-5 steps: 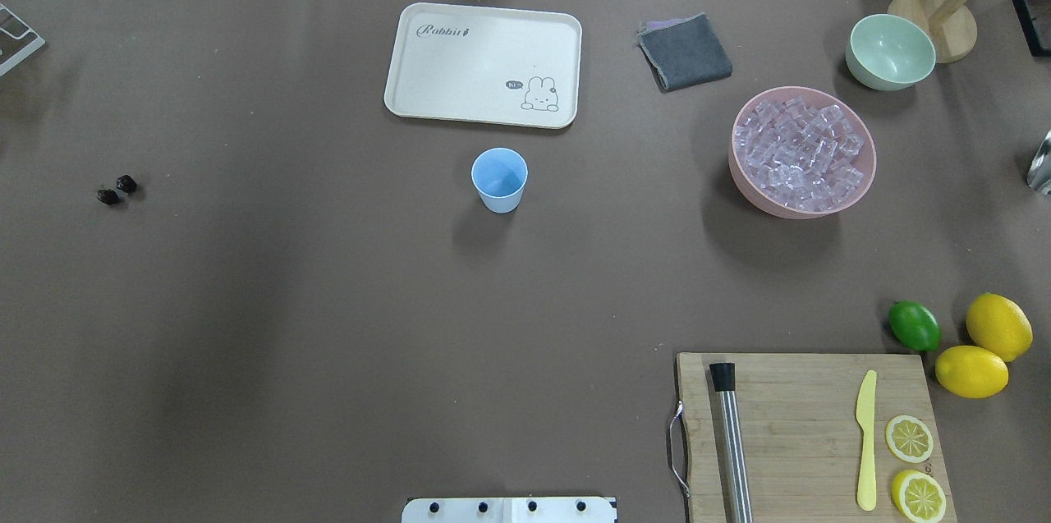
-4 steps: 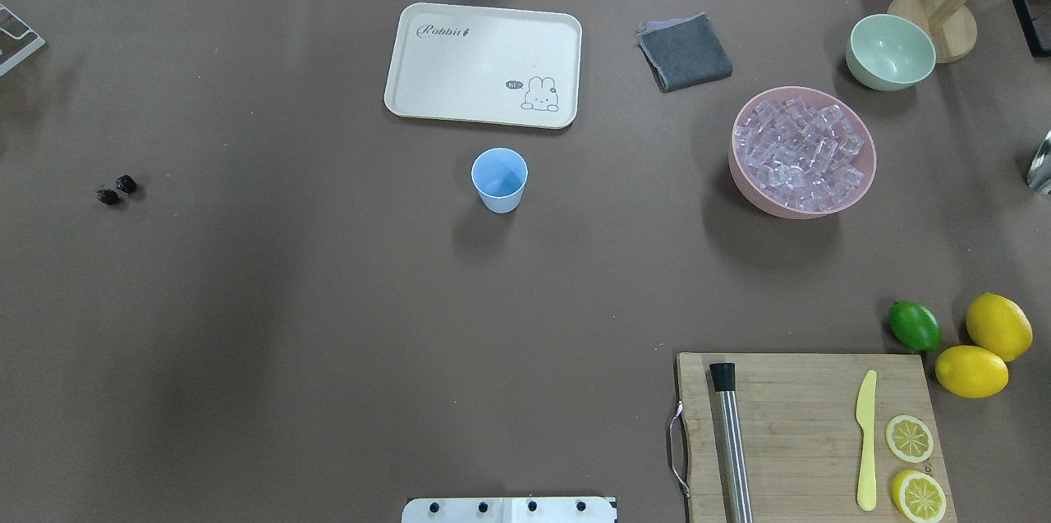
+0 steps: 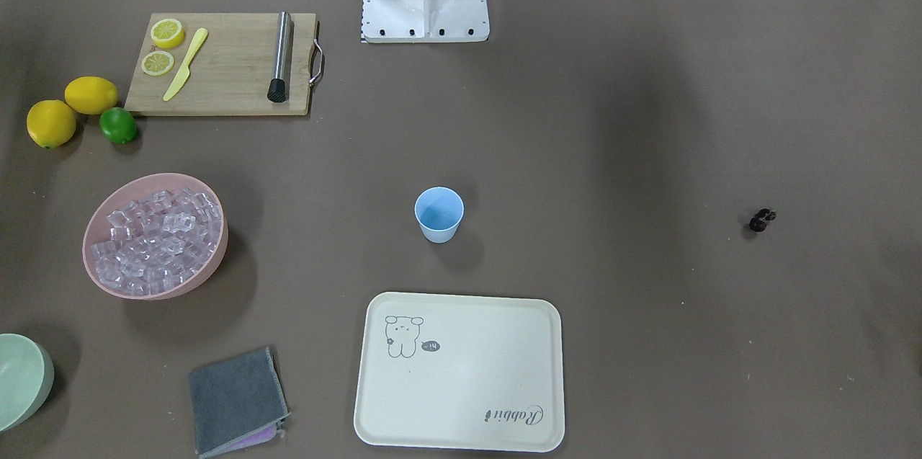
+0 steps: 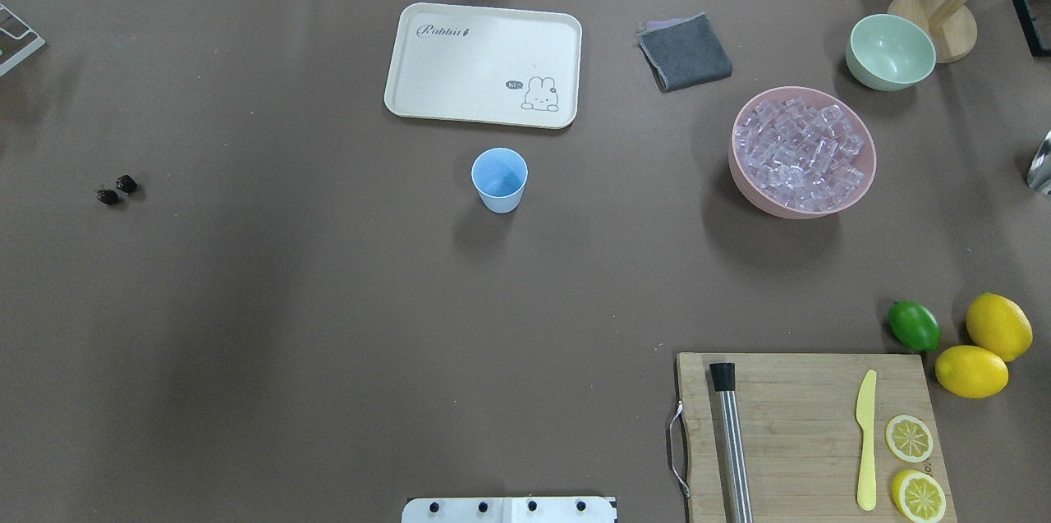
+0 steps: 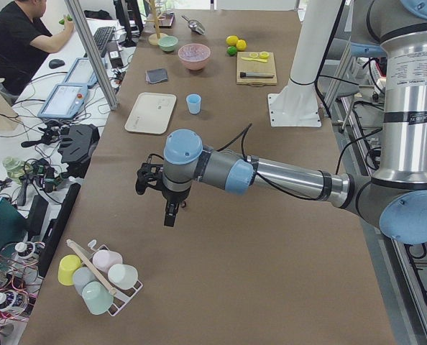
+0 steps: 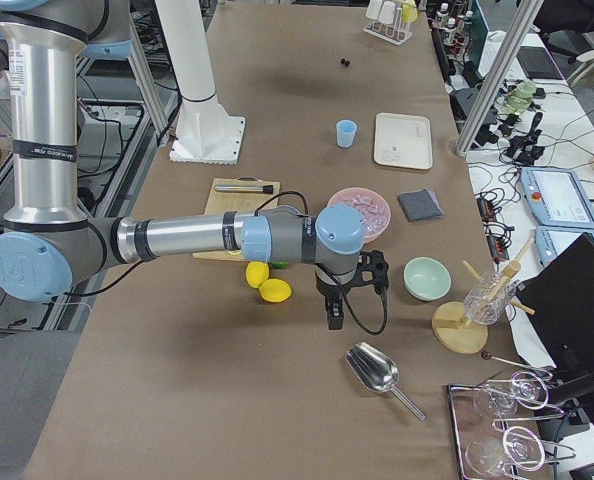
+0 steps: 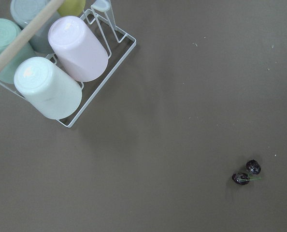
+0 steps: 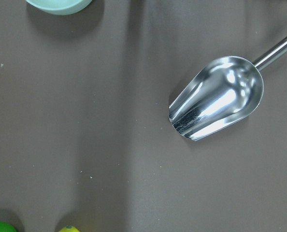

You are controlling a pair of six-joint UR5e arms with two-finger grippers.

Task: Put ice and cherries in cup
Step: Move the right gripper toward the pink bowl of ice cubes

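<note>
Ice (image 4: 800, 153) sits piled in the pink bowl (image 4: 780, 208) on the right. The cup (image 4: 499, 180) stands upright in the middle of the table (image 4: 328, 301). It looks empty, and it is probably there so both arms can reach it. The cherries (image 4: 117, 190) lie far to the left, well apart from the cup. The left gripper (image 5: 169, 218) hangs near them. The right gripper (image 6: 334, 318) hangs over a shiny scoop (image 8: 216, 99), maybe to dig up ice. I cannot tell if either claw is spread or pressed together.
</note>
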